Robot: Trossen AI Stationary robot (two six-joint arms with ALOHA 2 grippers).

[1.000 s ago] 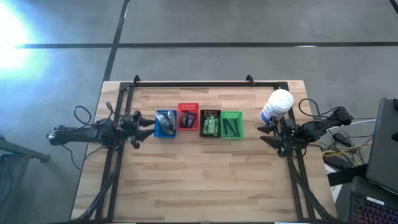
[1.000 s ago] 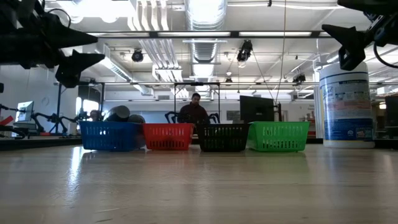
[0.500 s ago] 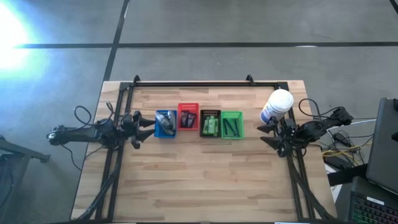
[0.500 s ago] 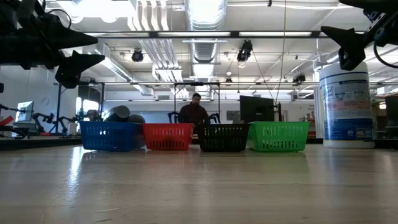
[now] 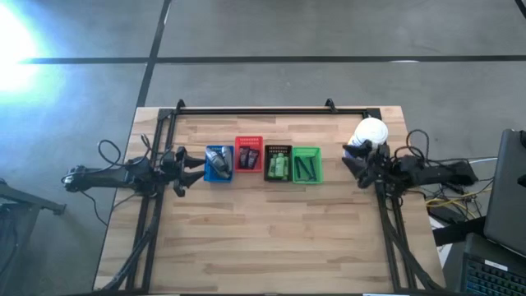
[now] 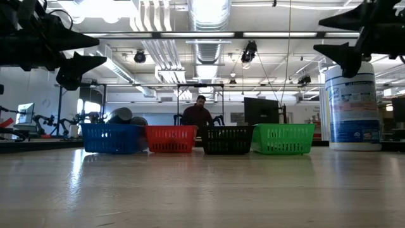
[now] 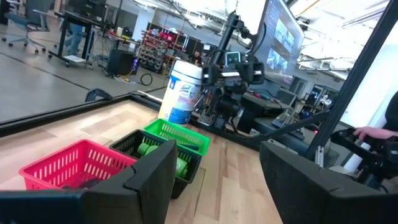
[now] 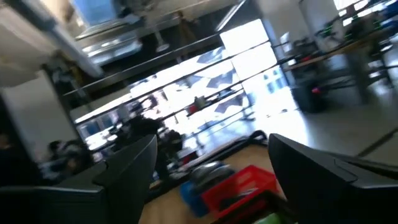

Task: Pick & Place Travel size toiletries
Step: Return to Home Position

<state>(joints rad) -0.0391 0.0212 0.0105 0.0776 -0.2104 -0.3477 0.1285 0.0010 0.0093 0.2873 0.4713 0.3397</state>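
Note:
The toiletries lie sorted in a row of four small baskets at the table's middle: grey tubes [image 5: 217, 159] in the blue basket [image 5: 218, 173], maroon packets [image 5: 249, 155] in the red basket [image 5: 249, 141], bright green packets [image 5: 278, 168] in the black basket [image 5: 278, 150], black sticks [image 5: 306, 168] in the green basket [image 5: 306, 151]. My left gripper [image 5: 200, 164] hovers open, just left of the blue basket and above the table. My right gripper [image 5: 346, 158] is open and raised, right of the green basket, beside the white container [image 5: 371, 131].
The big white round container with a blue label [image 6: 352, 104] stands at the far right of the table. A black rail [image 5: 255, 111] runs along the far edge. Bare wood [image 5: 263, 238] lies near the baskets. A person [image 6: 199, 114] sits beyond the table.
My right gripper has swung toward the far edge, closer to the white container, and has kept its height; its fingers stay open. The left arm and the baskets have kept still.

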